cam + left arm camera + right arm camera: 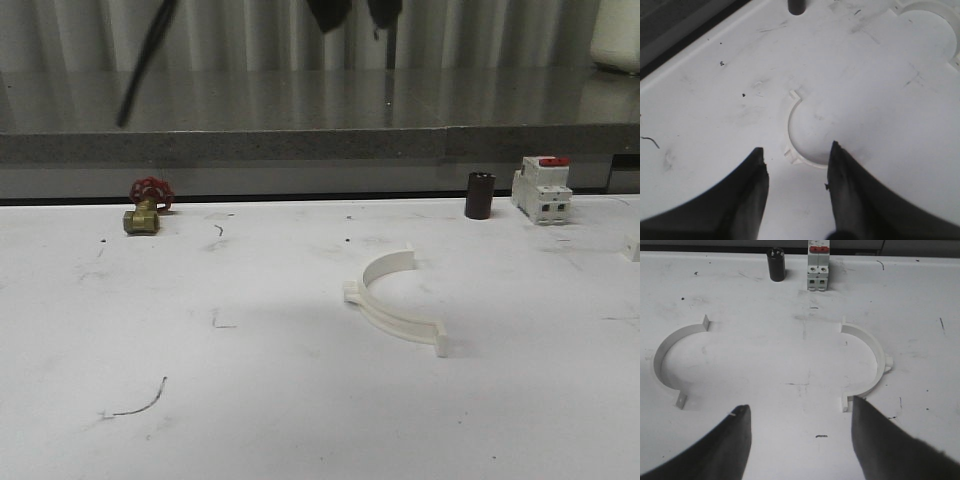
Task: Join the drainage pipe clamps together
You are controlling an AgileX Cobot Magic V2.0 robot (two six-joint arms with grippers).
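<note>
Clamps first: one white half-ring lies near the table's middle in the front view, and your right wrist camera shows that half plus a second half well apart, open sides facing each other. Neither is held, so you're judged to be at the approach. Your left gripper hangs spread above a half-ring; your right gripper is spread too, empty. Next, each must close on one arc. The front view adds the brass valve, dark cylinder and breaker.
</note>
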